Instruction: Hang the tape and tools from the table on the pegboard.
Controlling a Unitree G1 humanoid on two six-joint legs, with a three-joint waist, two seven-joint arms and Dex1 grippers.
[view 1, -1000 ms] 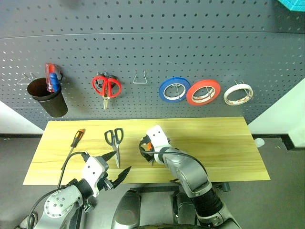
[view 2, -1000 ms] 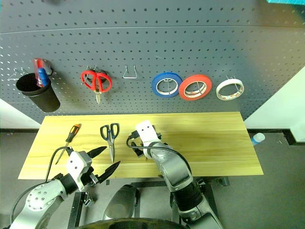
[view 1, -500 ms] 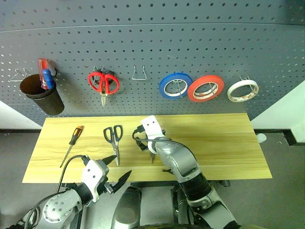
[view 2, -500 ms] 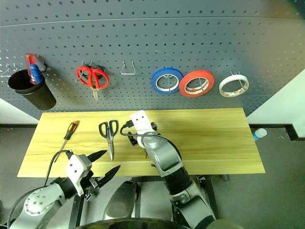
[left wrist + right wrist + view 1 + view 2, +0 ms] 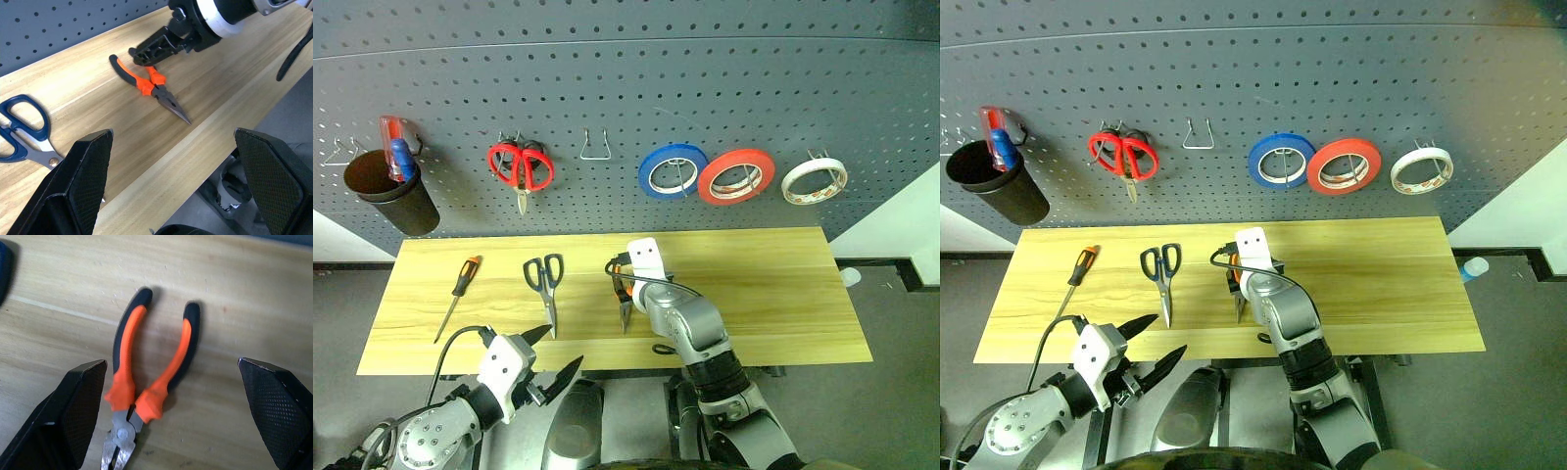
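Right gripper (image 5: 171,416) above pliers (image 5: 146,382), table (image 5: 764,284)

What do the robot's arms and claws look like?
Both arms are smooth silver-grey metal with round joints. Each wrist is a white block with a thin black cable looping off it. The left gripper and right gripper each have two black pointed fingers with a fine criss-cross pattern.

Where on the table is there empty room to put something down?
The biggest bare patch of the table is its right half, from the pliers to the right edge, below the three tape rolls. A smaller one lies between the blue-handled scissors and the pliers. The left part is crowded: the screwdriver, the scissors, then the pliers under the right gripper with its open fingers.
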